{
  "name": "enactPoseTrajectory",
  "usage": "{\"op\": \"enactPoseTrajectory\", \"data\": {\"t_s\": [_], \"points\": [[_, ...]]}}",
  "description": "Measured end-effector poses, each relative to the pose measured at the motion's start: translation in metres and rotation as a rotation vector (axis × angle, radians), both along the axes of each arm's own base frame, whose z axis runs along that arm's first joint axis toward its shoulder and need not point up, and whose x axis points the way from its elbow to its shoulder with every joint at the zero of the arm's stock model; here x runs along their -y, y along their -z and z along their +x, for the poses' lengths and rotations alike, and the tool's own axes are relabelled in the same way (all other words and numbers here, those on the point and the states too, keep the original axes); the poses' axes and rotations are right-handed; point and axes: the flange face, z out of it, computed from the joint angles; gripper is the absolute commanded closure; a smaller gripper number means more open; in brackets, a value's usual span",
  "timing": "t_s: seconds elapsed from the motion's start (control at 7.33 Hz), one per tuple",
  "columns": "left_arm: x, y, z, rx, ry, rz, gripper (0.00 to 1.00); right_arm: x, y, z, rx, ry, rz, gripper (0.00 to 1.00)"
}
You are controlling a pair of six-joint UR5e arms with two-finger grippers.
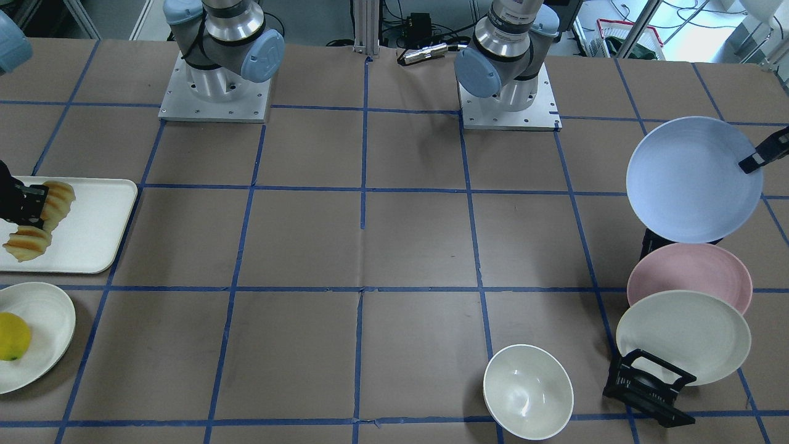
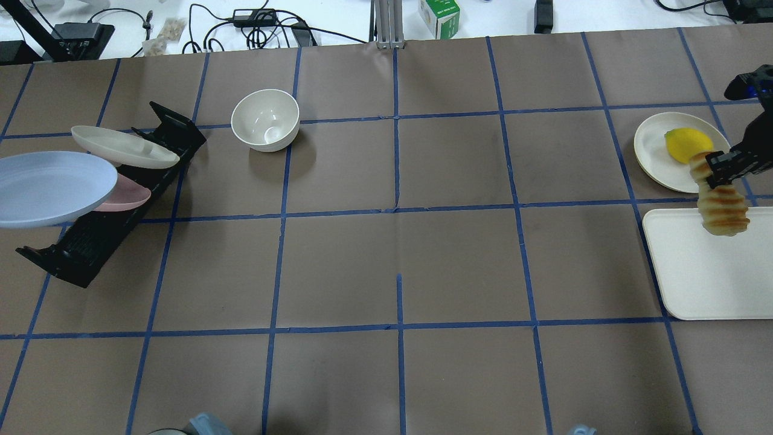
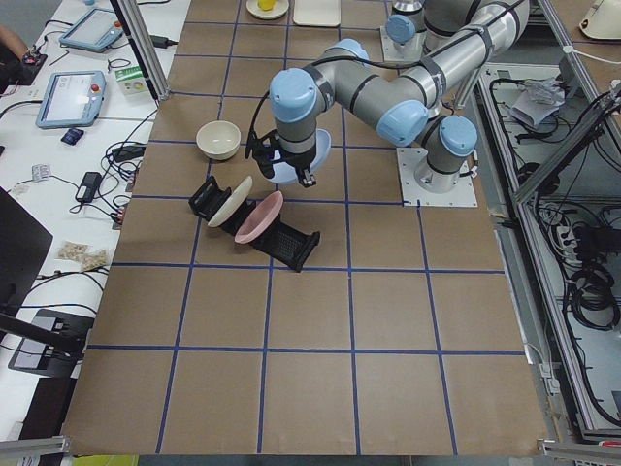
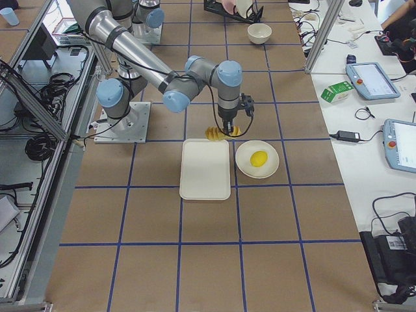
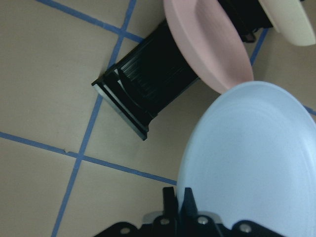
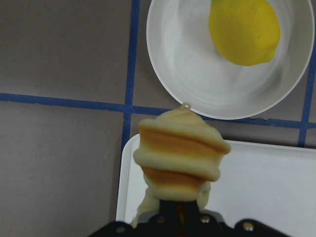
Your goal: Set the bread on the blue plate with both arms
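The left pincer [image 5: 180, 206] is clamped on the rim of the blue plate [image 1: 684, 185], holding it in the air above the black dish rack [image 2: 90, 241] and partly over the pink plate [image 1: 696, 271]. At the other end of the desk [image 2: 398, 260], the right pincer [image 2: 715, 170] is clamped on the bread [image 2: 723, 211], which hangs above a corner of the white tray [image 2: 706, 278], near the lemon [image 2: 685, 144]

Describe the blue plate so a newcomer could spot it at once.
Find the black dish rack at the table's end on the robot's left. Above it the left gripper holds the blue plate by its rim; the pink plate and off-white plate stand in the rack.
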Motion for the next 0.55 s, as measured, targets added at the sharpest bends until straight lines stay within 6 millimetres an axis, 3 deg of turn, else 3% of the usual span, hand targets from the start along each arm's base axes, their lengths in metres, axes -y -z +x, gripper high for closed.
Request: {"op": "enactPoseTrajectory", "data": {"t_s": [0.27, 0.55], "points": [[0.041, -0.004, -0.1, 0.008, -0.082, -0.023, 1.0, 0.004, -0.007, 0.007, 0.004, 0.005, 0.0, 1.0], [0.078, 0.013, -0.2, 0.031, -0.156, -0.09, 1.0, 0.006, -0.011, 0.01, 0.005, 0.009, 0.001, 1.0]]}}
